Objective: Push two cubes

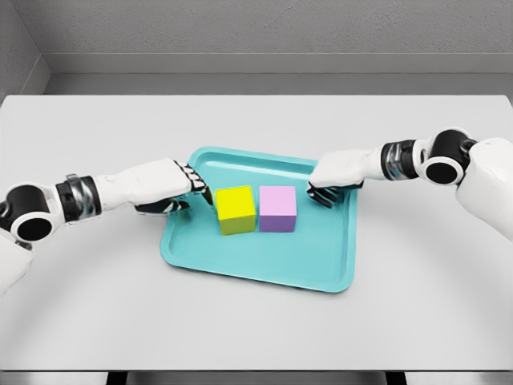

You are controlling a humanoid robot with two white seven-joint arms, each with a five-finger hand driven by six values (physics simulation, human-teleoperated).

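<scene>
Head view; one frame. Work surface: a pale grey table (256, 321), matte, evenly lit, with a straight front edge near the bottom of the frame; behind its far edge a grey textured wall, a lighter band running along the wall's base, and a corner of the room showing at upper left.

A teal tray (264, 269) with a raised rim lies on the table, turned slightly; both hands reach over its rim from opposite sides.

Left hand (172, 188): arm enters from the lower left; fingers curled narrow, holding nothing; its dark fingertips (200, 186) point toward the tray's centre and sit just beside the yellow cube (236, 208), whether touching it cannot be told. The yellow cube stands directly ahead of this hand, on the tray floor.

Right hand (337, 180): arm enters from the right; fingers bent downward and close together, holding nothing; fingertips (321, 196) hang over the tray's right portion. The pink cube (278, 208) stands just inward of this hand, near the fingertips with a small gap of teal visible between them.

The two cubes stand upright side by side between the hands, adjacent faces touching or very nearly so; yellow on the left hand's side, pink on the right hand's side; both lie near the tray's middle, nearer its far rim than its near rim.
</scene>
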